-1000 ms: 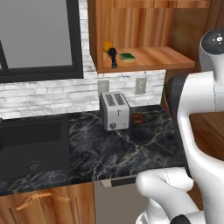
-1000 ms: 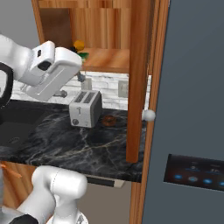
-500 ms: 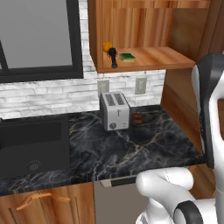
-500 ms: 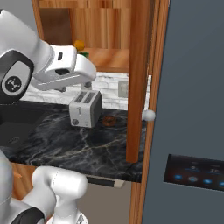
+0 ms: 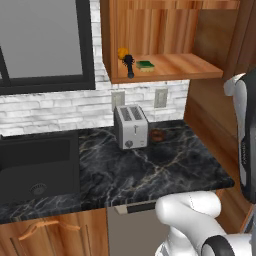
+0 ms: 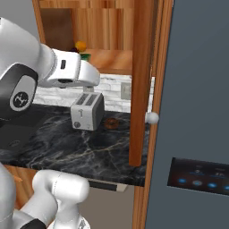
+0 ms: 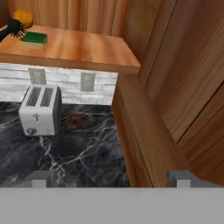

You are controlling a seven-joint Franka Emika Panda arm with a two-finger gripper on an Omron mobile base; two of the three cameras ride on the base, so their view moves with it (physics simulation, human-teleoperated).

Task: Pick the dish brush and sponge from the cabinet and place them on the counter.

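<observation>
On the cabinet (image 5: pixel 165 30) shelf, far left, the dish brush (image 5: pixel 130 65) and sponge (image 5: pixel 145 65) sit side by side. Probably light; I'd pinch the brush's stiff handle. My jaws are spread, empty.

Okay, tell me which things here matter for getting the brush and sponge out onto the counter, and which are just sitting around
For the job:
dish brush, on the cabinet shelf
sponge, beside it
cabinet, door open
counter
gripper, open, holding nothing

Just lying about:
orange ball, behind the brush
toaster
small brown round thing beside the toaster
sink
</observation>
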